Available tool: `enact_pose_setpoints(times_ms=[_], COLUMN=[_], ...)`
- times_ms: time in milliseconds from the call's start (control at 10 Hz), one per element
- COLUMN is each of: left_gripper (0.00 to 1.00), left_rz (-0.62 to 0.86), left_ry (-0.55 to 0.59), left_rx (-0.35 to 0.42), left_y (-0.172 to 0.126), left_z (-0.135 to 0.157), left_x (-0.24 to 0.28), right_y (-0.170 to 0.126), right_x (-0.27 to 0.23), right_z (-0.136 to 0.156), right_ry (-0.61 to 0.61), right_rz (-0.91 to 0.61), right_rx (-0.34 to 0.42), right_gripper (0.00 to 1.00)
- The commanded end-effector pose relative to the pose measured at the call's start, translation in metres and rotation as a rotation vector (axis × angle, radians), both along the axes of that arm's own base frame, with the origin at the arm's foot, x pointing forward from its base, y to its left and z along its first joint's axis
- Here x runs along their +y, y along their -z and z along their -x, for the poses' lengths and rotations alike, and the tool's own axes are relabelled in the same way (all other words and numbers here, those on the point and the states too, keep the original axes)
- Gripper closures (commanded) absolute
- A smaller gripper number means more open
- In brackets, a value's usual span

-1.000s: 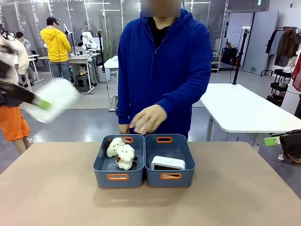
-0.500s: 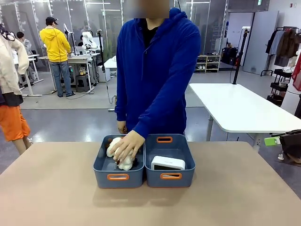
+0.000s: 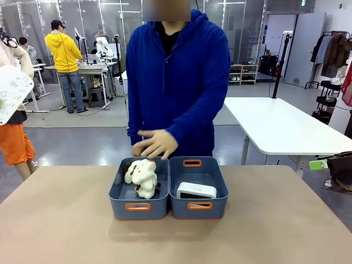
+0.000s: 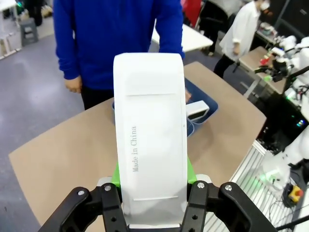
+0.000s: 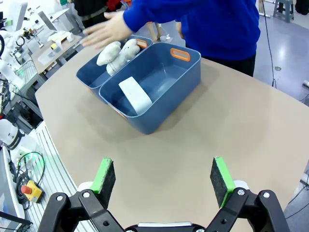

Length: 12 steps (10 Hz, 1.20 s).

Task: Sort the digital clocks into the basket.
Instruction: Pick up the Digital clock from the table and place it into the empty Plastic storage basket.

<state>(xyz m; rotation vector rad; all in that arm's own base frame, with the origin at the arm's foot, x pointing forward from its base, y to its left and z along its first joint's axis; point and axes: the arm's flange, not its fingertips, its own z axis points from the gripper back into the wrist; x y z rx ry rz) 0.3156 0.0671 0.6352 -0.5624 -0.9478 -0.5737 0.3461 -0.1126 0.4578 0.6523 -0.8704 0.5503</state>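
My left gripper (image 4: 152,193) is shut on a white digital clock (image 4: 150,135), held upright with its back and the print "Made in China" toward the camera. In the front view this clock (image 3: 11,98) hangs high at the far left edge, well off the table. A second white digital clock (image 3: 196,190) lies in the right-hand blue-grey basket (image 3: 215,209), also seen as clock (image 5: 135,95) in basket (image 5: 161,113). My right gripper (image 5: 163,179) stands open above bare tabletop, apart from the baskets; its green pad tip (image 3: 318,164) is at the right edge.
The twin left basket (image 3: 118,204) holds white plush toys (image 3: 142,175). The person in a blue hoodie stands at the far side with a hand (image 3: 155,144) hovering just above that basket. Bare tan tabletop (image 3: 264,236) lies around both baskets.
The held clock swung out of the front view, then came back higher at the left edge. The person's hand pressed down on the plush toys, then lifted; the toys shifted.
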Motion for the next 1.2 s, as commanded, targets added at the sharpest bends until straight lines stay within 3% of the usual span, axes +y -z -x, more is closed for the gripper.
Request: enact_pose_setpoints(times_ms=[0,200,400,600,900,1100], left_gripper=[0.86,0.86,0.86,0.86,0.86,0.86], left_rz=[-0.034,-0.080,-0.292,-0.458,-0.718,-0.814], left_ry=[0.018,0.097,0.234,0.279,0.258,0.227], left_rx=[0.005,0.024,0.114,0.118,0.044,-0.072], left_y=[-0.012,-0.017,-0.012,0.012,0.089,0.118], left_z=[-0.024,-0.042,-0.095,-0.128,-0.157,-0.176], left_x=[-0.010,-0.038,-0.155,-0.271,-0.392,-0.452], right_y=[0.000,0.000,0.000,0.000,0.000,0.000], right_x=[0.000,0.000,0.000,0.000,0.000,0.000], right_z=[-0.001,-0.001,-0.001,-0.001,-0.001,-0.001], right_ry=[0.001,0.001,0.001,0.001,0.001,0.001], right_rz=[-0.001,-0.001,-0.001,-0.001,-0.001,-0.001], right_rx=[-0.004,-0.004,-0.004,-0.004,-0.004,-0.004], right_gripper=[0.00,0.00,0.00,0.00,0.00,0.00])
